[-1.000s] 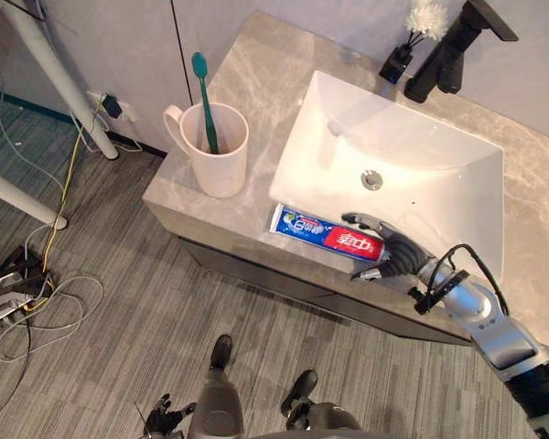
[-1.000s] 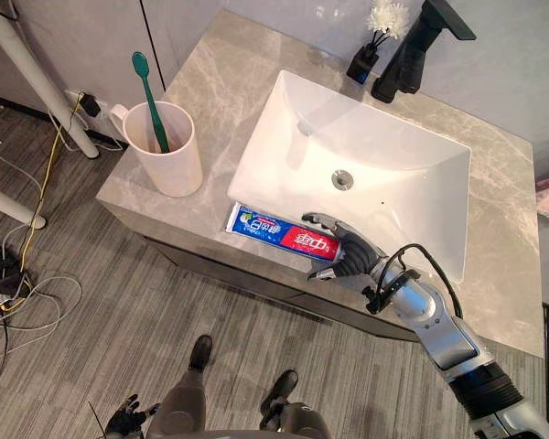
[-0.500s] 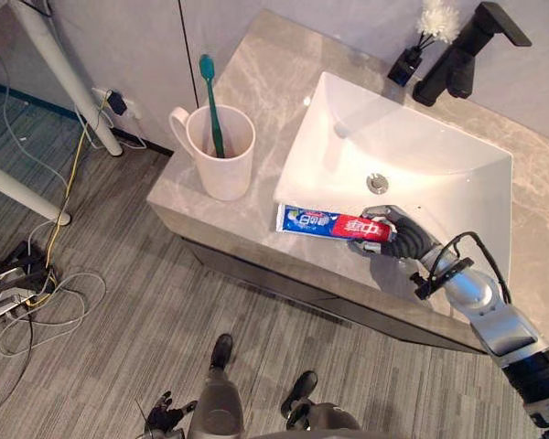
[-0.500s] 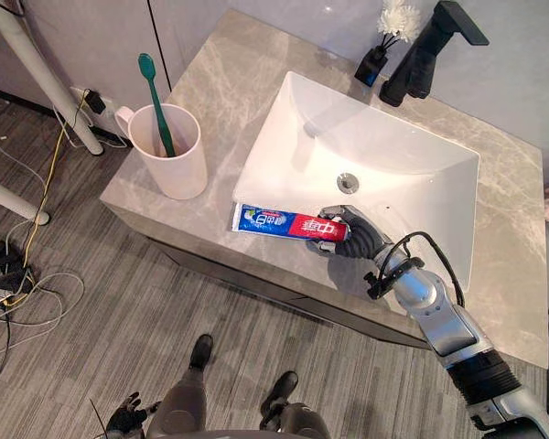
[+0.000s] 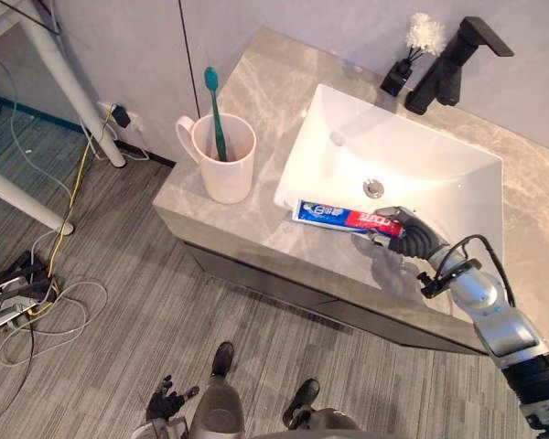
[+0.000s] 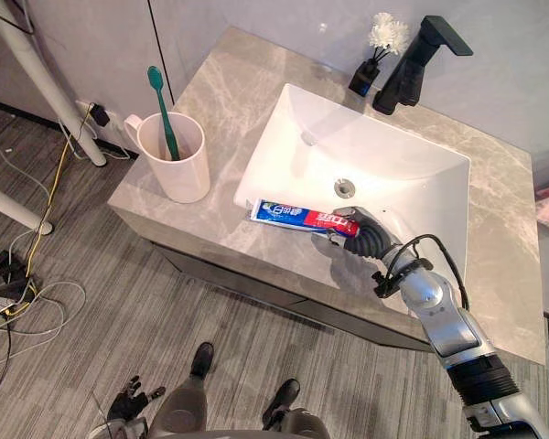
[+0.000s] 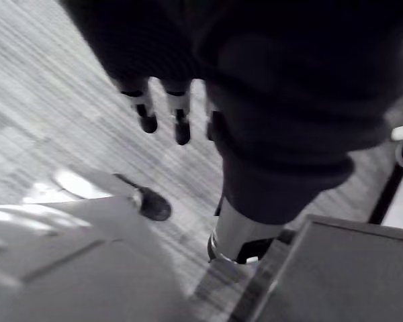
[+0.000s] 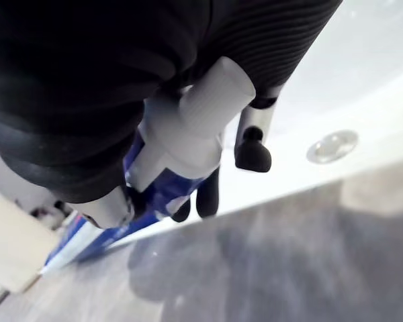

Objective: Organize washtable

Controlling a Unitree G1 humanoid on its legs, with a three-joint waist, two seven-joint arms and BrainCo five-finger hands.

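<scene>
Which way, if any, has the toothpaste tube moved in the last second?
Yes. The right hand, curled round the toothpaste tube, has lifted it from the countertop before the sink; it now crosses the sink's front rim, nearer the drain.

You're looking at a grey-veined, stone-look countertop (image 5: 256, 110) with a soft sheen around a glossy white, ceramic-looking basin (image 5: 412, 151). Mid-frame, the toothpaste tube (image 5: 339, 216) is shiny plastic. Upper left, the cup (image 5: 224, 174) looks matt cream and its toothbrush (image 5: 215, 101) smooth green plastic. The faucet (image 5: 453, 59), upper right, is matt black. The floor (image 5: 119, 302) is streaked matt grey.
</scene>
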